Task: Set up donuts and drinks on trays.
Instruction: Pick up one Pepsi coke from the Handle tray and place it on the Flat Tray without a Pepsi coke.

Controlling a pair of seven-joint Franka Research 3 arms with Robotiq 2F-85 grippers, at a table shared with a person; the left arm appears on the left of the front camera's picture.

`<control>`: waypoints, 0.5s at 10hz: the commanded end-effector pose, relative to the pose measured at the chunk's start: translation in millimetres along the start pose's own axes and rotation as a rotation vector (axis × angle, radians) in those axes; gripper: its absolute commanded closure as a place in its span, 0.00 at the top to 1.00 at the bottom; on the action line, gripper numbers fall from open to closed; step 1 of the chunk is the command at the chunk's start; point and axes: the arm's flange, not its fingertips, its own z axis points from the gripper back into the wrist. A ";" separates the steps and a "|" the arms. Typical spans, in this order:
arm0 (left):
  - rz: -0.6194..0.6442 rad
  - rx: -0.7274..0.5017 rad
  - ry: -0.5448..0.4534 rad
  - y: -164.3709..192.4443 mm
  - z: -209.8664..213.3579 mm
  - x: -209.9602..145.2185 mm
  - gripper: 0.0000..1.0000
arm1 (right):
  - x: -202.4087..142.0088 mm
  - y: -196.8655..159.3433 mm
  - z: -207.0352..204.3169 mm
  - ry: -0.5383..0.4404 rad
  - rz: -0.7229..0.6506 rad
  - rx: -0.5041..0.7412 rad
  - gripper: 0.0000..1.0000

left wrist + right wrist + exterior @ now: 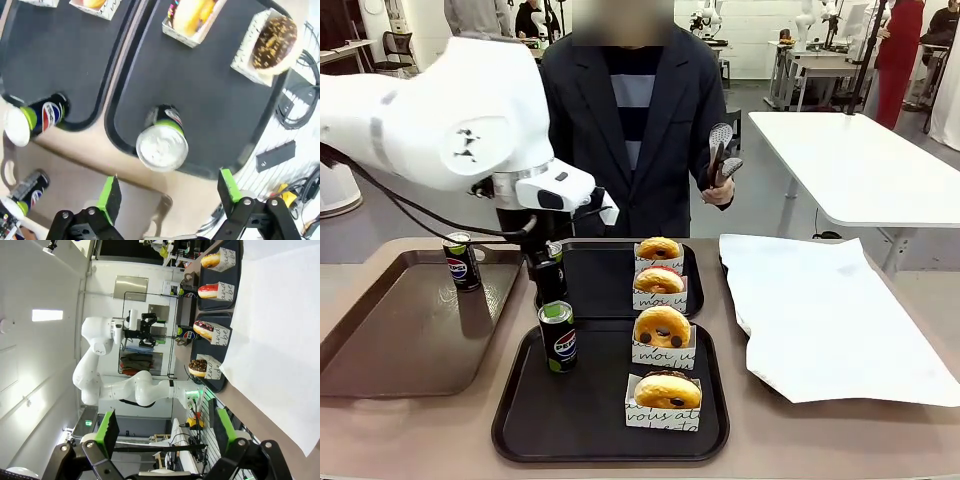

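A Pepsi can [557,337] stands upright at the left of the near black tray [590,415]. My left gripper [549,288] hangs open just above it; the left wrist view shows its silver top [162,147] ahead of the spread green pads [110,196], untouched. A second can [36,118] stands at the far black tray's [610,285] left corner, partly hidden behind my fingers. A third can [461,262] stands on the brown tray [410,330]. Each black tray carries two sleeved donuts [661,327] down its right side. My right gripper [165,427] is open in the air.
A white paper sheet [830,320] covers the table's right side. Across the table stands a person holding tongs [720,158]. The brown tray's middle is bare. In the right wrist view the donuts [203,329] line up sideways beside the paper [280,340].
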 end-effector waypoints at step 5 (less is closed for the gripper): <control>0.029 -0.021 0.016 -47.3 8.6 -60.0 1.00 | -0.1 1.3 0.5 -0.003 0.009 0.006 1.00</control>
